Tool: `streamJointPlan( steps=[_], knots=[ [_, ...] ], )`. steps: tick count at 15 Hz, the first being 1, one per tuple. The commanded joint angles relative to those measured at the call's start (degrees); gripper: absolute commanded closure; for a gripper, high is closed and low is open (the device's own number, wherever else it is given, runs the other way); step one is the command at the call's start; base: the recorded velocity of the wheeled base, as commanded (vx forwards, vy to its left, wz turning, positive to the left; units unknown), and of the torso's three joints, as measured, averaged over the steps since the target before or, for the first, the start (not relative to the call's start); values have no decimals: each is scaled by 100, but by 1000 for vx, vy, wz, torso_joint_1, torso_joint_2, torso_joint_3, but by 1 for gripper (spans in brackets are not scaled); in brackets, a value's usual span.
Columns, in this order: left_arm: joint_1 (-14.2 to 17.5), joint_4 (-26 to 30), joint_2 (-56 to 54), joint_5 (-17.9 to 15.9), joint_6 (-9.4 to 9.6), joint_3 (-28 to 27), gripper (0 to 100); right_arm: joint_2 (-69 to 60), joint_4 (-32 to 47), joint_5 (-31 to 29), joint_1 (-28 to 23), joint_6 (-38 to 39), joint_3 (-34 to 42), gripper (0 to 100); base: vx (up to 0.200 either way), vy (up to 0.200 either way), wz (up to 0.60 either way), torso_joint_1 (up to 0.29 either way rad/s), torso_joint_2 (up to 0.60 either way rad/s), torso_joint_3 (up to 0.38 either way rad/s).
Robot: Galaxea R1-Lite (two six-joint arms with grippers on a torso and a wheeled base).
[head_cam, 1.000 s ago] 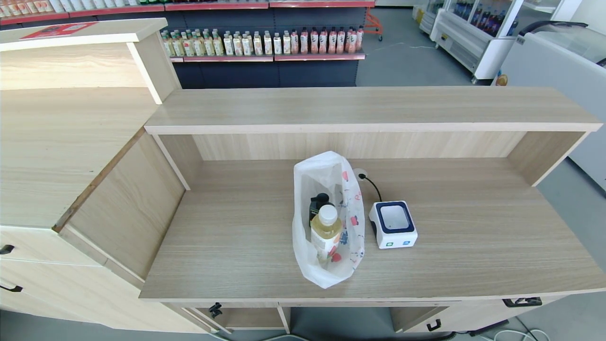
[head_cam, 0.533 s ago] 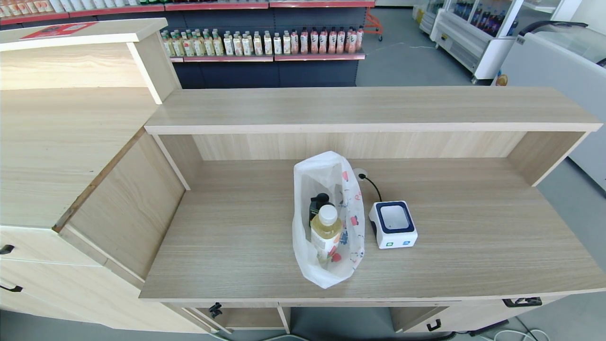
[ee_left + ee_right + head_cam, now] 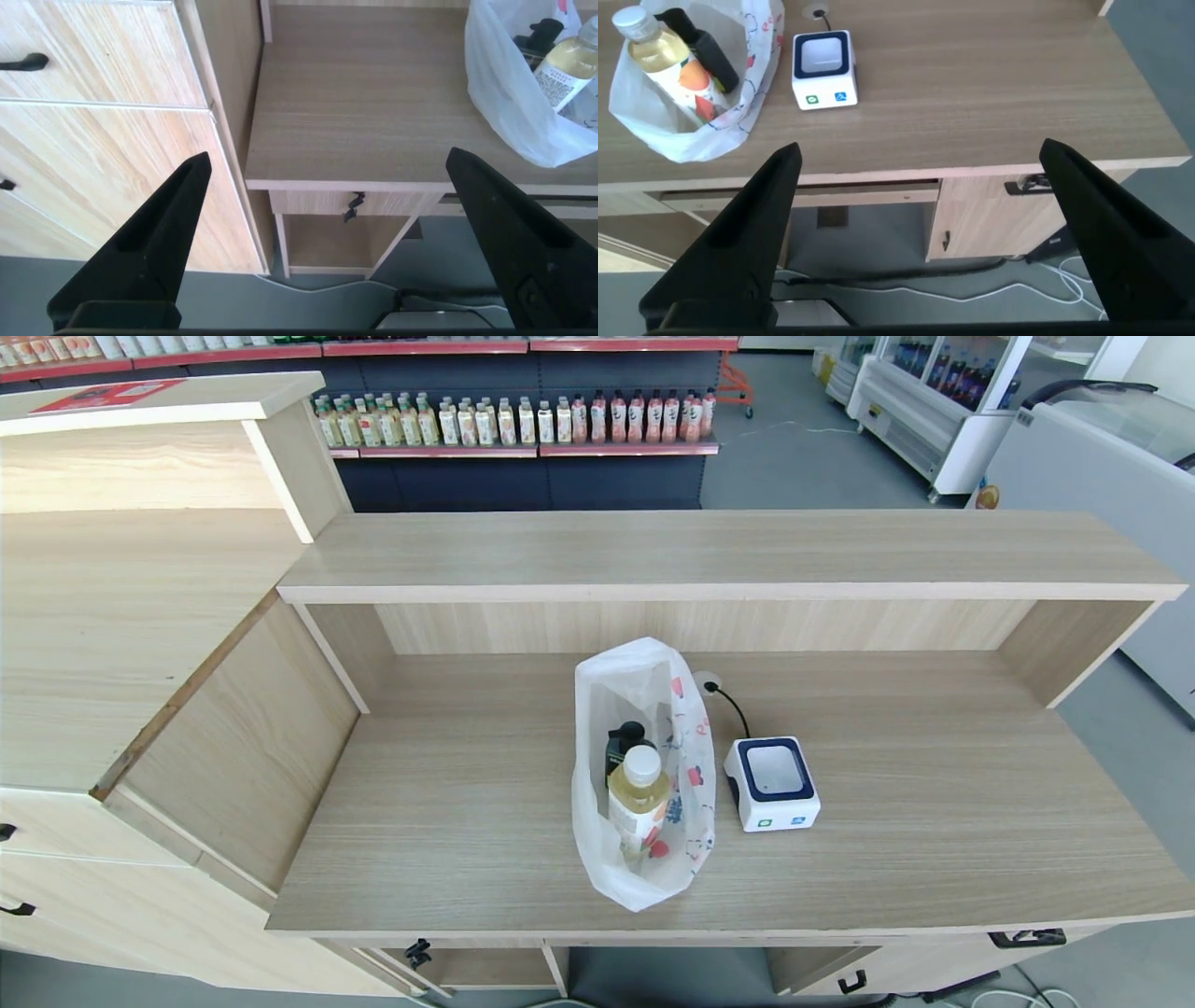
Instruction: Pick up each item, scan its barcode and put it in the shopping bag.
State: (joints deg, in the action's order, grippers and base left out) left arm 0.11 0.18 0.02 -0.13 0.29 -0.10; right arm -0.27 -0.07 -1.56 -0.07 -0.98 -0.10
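A white shopping bag [image 3: 597, 821] stands open at the middle of the wooden counter [image 3: 934, 821]. Inside it are a bottle of yellow drink with a white cap [image 3: 639, 793] and a dark bottle [image 3: 621, 742] behind it. Just right of the bag sits the white and blue barcode scanner [image 3: 771, 782]. My left gripper [image 3: 329, 159] is open and holds nothing, raised in front of the counter's left front corner, with the bag [image 3: 509, 84] off to one side. My right gripper [image 3: 920, 147] is open and holds nothing, before the counter's front edge near the scanner [image 3: 822, 67] and bag [image 3: 654, 131].
A raised shelf [image 3: 728, 555] runs along the back of the counter, with side walls at both ends. The scanner's black cable [image 3: 733, 705] leads to a hole behind it. Drawers with black handles [image 3: 1027, 185] sit under the counter. A taller cabinet [image 3: 121, 616] stands to the left.
The whole head picture has shifted slightly, so the camera moved. The bag, bottles and scanner stay where they were on the counter.
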Motion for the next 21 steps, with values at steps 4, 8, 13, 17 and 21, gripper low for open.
streamJointPlan(
  steps=[4, 8, 13, 17, 21],
  knots=[
    [7, -1, -2, -4, 23, 1, 0, 27, -1, -2, 7, -8, 1, 0, 0, -200, 0, 10, 4, -1],
    [7, -1, -2, -4, 59, 1, 0, 27, -1, -2, 7, 1, 1, 0, 0, -200, 0, 4, -1, 5],
    [7, -1, -2, 5, -12, 1, 0, 27, -1, -2, 7, 1, 1, 0, 0, -160, 0, 3, 3, 2],
    [7, -1, 68, -4, 6, 1, 0, 27, -1, -2, 7, -8, 1, 0, 100, 0, 0, 1, 2, 1],
    [7, -1, -2, 5, -12, 1, 0, 27, -1, -2, 7, 1, 1, 0, 100, 0, 0, -2, 2, 4]
  ],
)
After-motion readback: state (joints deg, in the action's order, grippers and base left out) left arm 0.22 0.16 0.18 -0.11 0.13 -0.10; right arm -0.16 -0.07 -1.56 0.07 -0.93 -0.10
